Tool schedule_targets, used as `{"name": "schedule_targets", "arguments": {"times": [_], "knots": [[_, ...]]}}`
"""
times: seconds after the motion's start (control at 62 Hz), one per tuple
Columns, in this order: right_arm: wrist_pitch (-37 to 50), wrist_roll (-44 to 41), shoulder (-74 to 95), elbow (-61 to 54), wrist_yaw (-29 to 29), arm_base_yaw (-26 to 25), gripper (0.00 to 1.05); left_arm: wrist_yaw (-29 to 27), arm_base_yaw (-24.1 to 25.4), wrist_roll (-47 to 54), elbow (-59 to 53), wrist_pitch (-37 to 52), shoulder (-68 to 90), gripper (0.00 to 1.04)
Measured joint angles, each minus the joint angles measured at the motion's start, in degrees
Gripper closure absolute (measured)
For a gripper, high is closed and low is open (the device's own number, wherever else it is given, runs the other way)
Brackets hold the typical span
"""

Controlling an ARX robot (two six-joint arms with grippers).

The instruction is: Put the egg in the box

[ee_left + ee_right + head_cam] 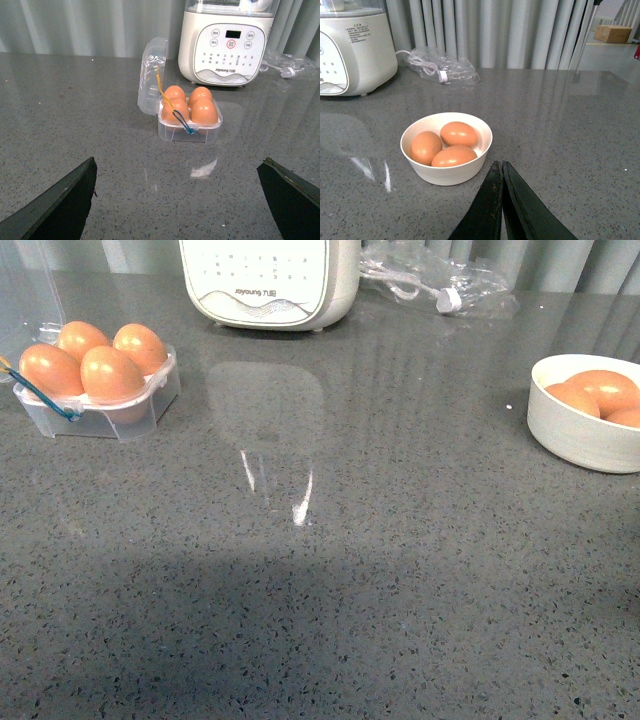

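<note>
At the left of the worktop [330, 570], the box [135, 418] is standing with its lid [151, 75] open and is holding four eggs [110, 373], one per cup, so the task's egg is judged to be sitting inside already. Well apart at the right, three more eggs [458, 134] are lying in the white bowl [447, 176]. The left pincer [179, 162] is hanging wide open and empty. The right pincer [501, 166] is pressing closed on nothing. No cup is showing free, so the placing appears done.

Seven eggs [110, 373], one box [100, 421], one bowl [575, 436].
</note>
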Motion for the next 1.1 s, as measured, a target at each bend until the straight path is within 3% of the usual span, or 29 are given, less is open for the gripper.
{"name": "schedule_targets", "arguments": {"times": [1.097], "knots": [[-19.45, 0.00, -24.17, -3.67, 0.00, 0.00, 1.02, 0.00, 0.00, 0.00, 0.00, 0.00, 0.00, 0.07]]}}
